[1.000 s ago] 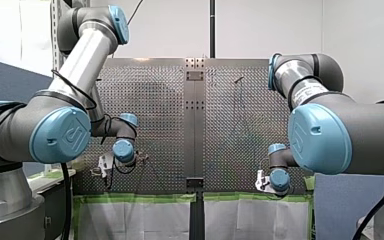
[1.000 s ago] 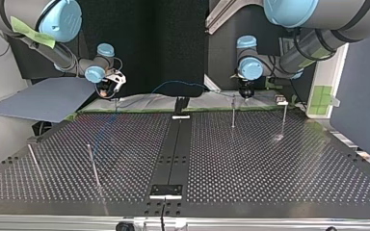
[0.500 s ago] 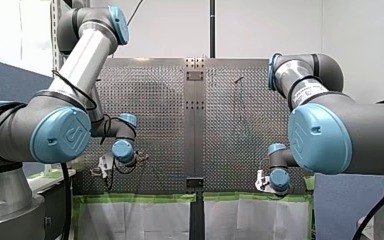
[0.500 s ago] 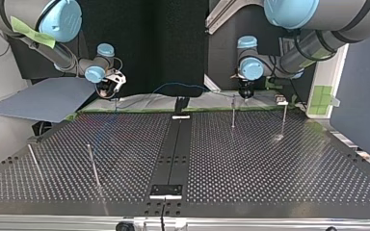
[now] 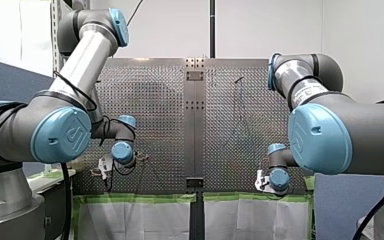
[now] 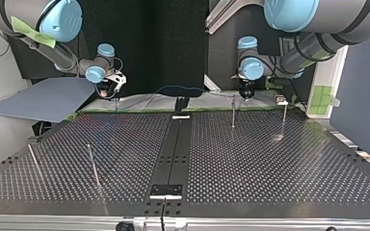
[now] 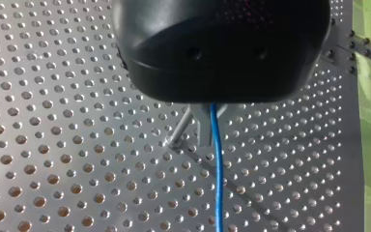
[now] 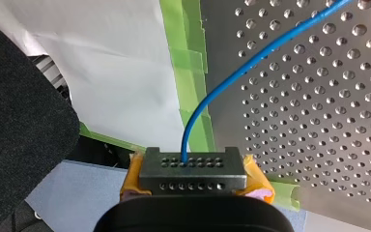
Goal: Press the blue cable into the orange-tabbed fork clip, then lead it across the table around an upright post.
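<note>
The thin blue cable (image 6: 180, 88) sags in a low arc along the table's far edge in the top view, strung between both grippers. My left gripper (image 6: 245, 93), at the top view's right, is shut on it. In the left wrist view the cable (image 7: 217, 164) leaves the closed metal fingers (image 7: 204, 126) and runs on over the perforated plate, beside a thin upright post (image 7: 178, 134). My right gripper (image 8: 192, 166), with yellow pads, is shut on the cable's (image 8: 251, 63) other end near the green-taped table edge. I see no orange-tabbed clip clearly.
Several thin upright posts stand on the perforated table (image 6: 250, 159): one (image 6: 232, 111) just below my left gripper, one (image 6: 284, 118) further right, two (image 6: 93, 165) at the near left. A dark centre rail (image 6: 173, 149) divides the table. A grey board (image 6: 43, 98) lies off its left side.
The cable's arc between the grippers has sunk a little lower and flatter in the top view. My left wrist has shifted slightly; my right arm has stayed still.
</note>
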Robot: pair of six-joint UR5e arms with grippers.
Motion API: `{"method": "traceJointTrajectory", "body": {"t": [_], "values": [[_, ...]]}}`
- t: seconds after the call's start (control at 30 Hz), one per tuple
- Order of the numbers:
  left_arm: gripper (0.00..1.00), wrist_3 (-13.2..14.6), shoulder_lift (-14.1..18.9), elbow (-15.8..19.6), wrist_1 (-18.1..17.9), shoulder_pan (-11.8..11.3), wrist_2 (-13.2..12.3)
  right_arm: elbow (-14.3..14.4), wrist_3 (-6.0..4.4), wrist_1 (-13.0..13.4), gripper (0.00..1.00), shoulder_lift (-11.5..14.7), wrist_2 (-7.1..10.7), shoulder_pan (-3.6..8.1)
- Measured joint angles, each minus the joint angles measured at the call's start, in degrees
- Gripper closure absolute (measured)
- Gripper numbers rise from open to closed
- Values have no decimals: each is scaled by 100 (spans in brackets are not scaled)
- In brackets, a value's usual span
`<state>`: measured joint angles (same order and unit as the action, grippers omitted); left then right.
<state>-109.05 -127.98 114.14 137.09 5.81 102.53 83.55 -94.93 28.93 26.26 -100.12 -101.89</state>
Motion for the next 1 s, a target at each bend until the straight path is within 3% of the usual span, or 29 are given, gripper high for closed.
{"method": "traceJointTrajectory", "body": {"t": [0.53, 1.0], "values": [[100, 6, -231, -79, -22, -67, -101, -14, -1, -5, 100, -1, 1, -28], [100, 16, -239, -202, -82, -193, -277, -21, 2, -16, 100, -2, -7, -59]]}}
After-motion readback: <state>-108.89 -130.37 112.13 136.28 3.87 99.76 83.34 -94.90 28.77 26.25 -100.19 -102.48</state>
